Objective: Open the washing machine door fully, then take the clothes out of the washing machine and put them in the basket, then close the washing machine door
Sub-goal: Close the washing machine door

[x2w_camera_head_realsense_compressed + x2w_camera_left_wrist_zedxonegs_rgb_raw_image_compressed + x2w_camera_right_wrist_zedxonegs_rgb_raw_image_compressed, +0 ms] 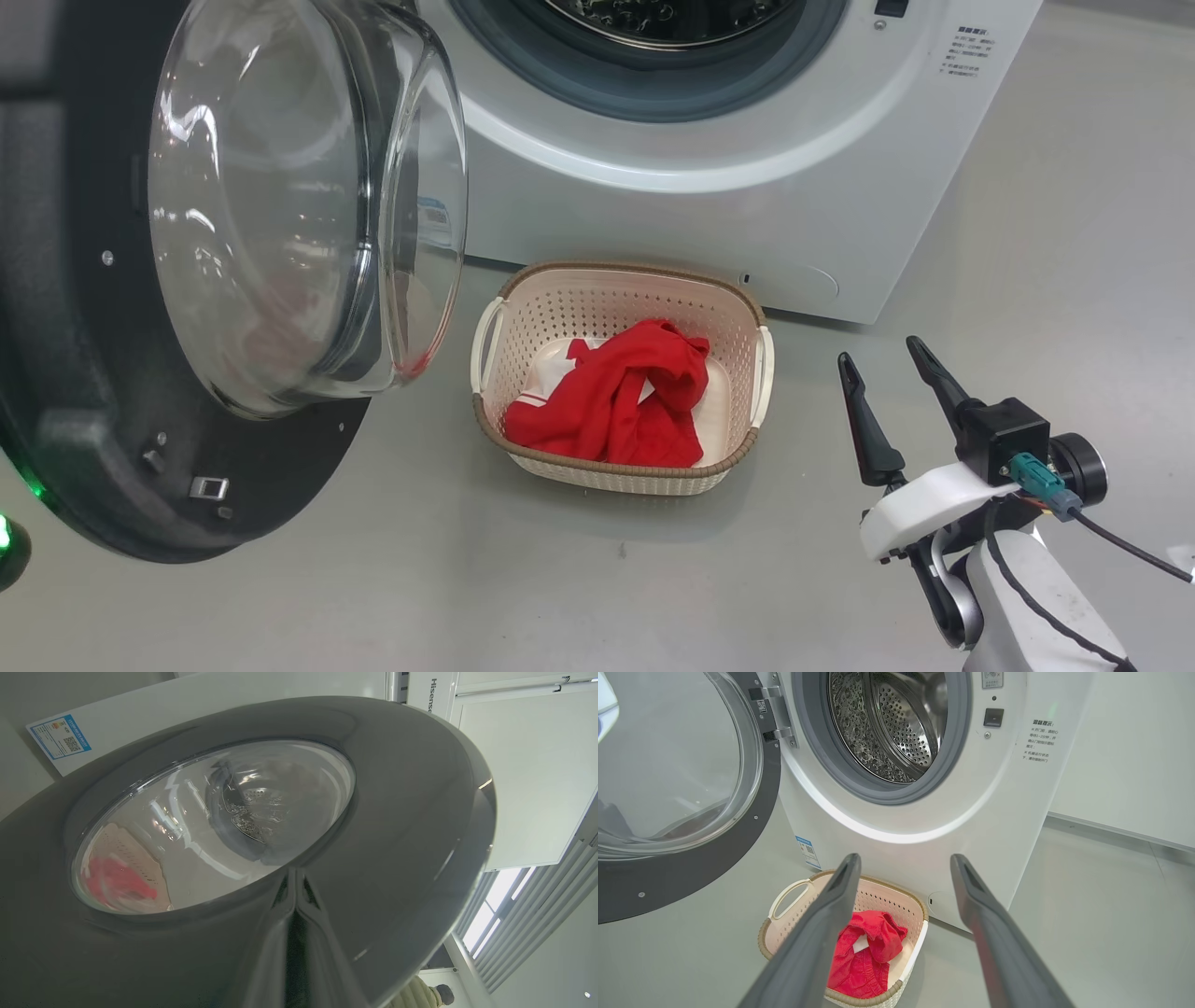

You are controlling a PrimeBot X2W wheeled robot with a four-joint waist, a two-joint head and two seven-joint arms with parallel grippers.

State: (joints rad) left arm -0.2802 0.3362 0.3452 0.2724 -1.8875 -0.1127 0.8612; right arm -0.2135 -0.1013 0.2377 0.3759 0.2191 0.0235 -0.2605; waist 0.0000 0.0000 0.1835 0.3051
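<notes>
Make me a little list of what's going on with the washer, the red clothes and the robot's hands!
Washing machine door: wide open
Drum: no clothes in the visible part
Clothes: red, lying in the basket
Basket: on the floor before the washing machine
Left gripper: shut, by the door's dark rim
Right gripper: open, empty, right of the basket

Grey floor (pixel 560 597), cream basket (pixel 607 303) on it, white washing machine (pixel 653 224) behind

Laundry area: washing machine (pixel 700 224), basket (pixel 616 267)
</notes>
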